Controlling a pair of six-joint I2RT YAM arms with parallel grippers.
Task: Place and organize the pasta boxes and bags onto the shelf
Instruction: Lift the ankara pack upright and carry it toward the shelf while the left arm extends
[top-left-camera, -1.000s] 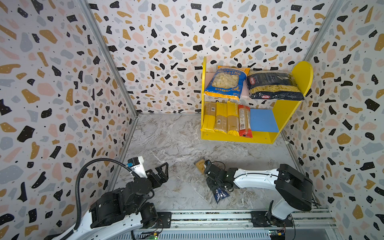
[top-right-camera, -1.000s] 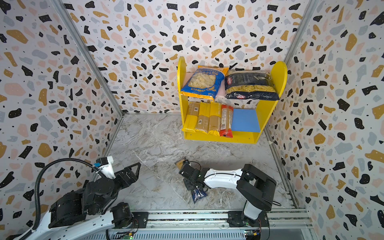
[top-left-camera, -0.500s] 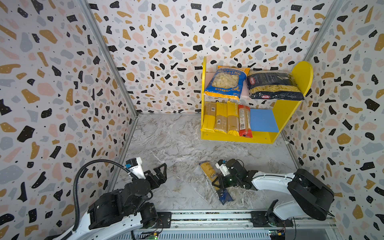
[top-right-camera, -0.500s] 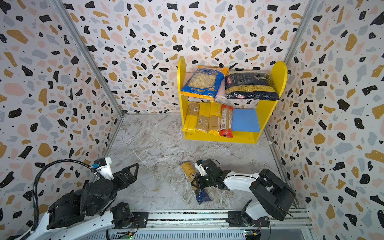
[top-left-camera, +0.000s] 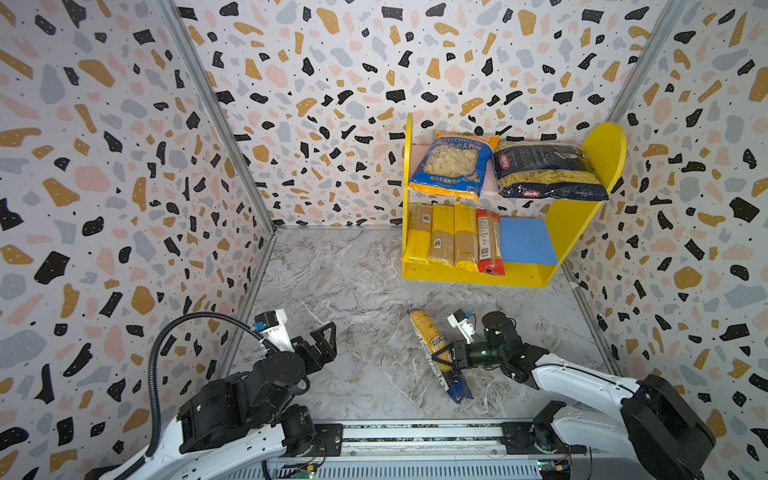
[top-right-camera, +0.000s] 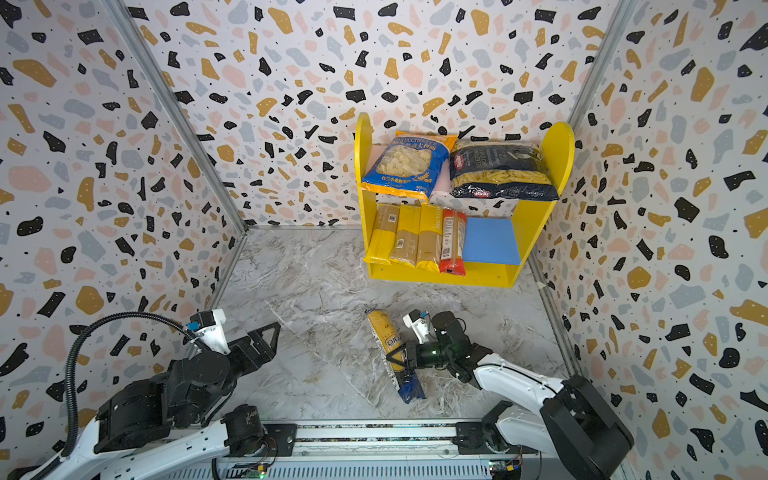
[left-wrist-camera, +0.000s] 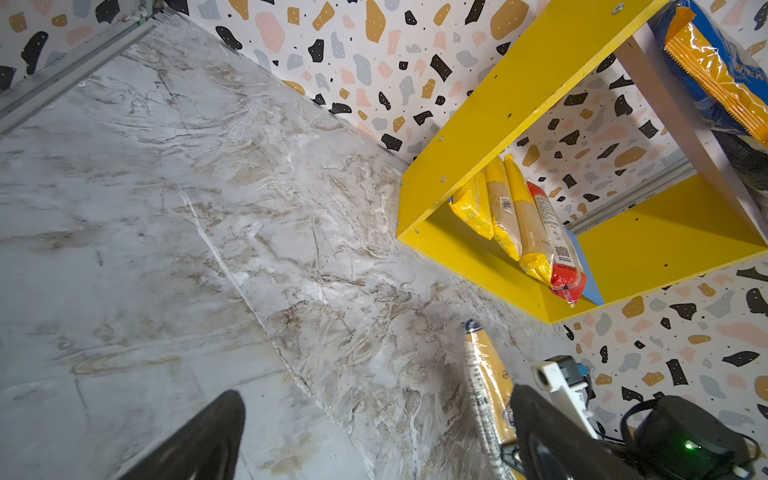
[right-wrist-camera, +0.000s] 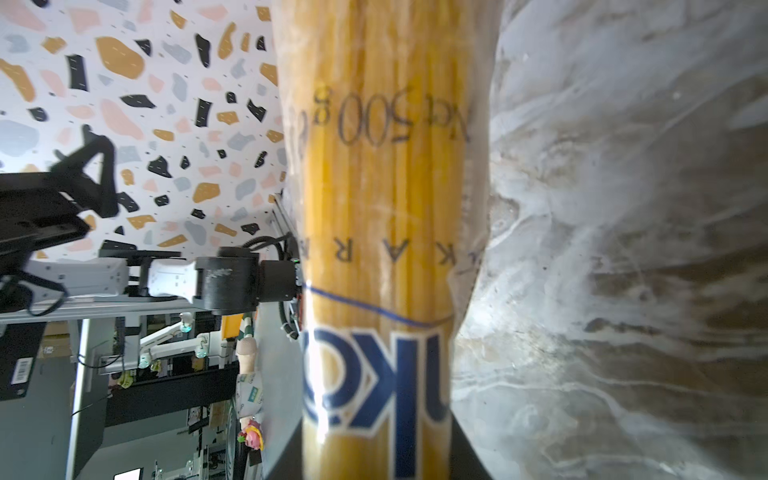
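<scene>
Your marble counter (top-left-camera: 340, 282) carried the shelf (top-left-camera: 606, 146) at its far right, against the back wall. On the pink upper board the navy Barilla penne bag (top-left-camera: 548, 170) lay at the right, and the blue-orange orecchiette bag (top-left-camera: 451, 166) lay just beside it at the left. On the blue lower board the three long yellow spaghetti packs (top-left-camera: 442, 235) lay side by side, with the slim red pack (top-left-camera: 489, 241) against the rightmost one. The slim blue-ended pack (top-left-camera: 424, 330) was slanted in front of the shelf, low at the counter. Your right fingers (right-wrist-camera: 467, 461) were clenched around its middle. Your left fingers (top-left-camera: 326, 337) stood released, well apart, holding nothing.
</scene>
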